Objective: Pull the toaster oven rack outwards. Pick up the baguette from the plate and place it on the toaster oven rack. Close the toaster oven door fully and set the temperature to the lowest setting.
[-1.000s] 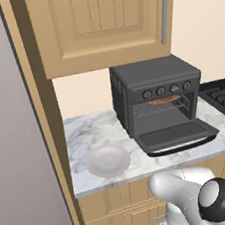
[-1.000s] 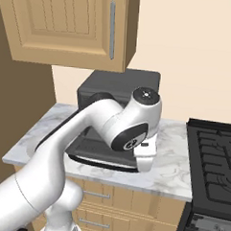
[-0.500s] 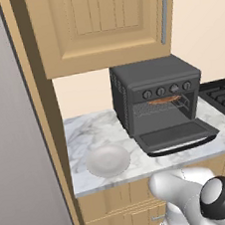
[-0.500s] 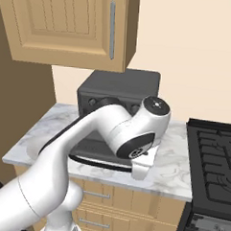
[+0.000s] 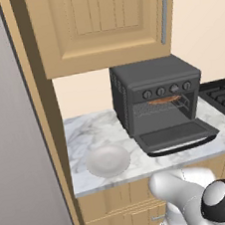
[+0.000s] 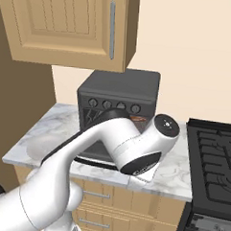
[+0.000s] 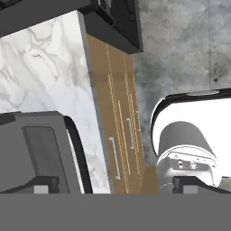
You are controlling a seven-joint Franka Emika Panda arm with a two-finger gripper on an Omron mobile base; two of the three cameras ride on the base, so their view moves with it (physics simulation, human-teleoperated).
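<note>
Swings lower and rightward off the dropped dark grey glass-windowed toaster oven door; brown-orange baguette rests on the thin grey wire rack. Pincer spread wide, holding nothing. Best hooking beneath the door's front edge, then lifting evenly until fully shut.

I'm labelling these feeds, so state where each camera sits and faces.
Left base view: behind-left, facing the boxy dark grey toaster oven; white arm at lower right.
Right base view: behind-right, facing the same oven; arm crosses it.
Hand view: on the hand, facing down at the marble counter edge and the dropped oven door.

The baguette lies inside the toaster oven, plate front-left.
</note>
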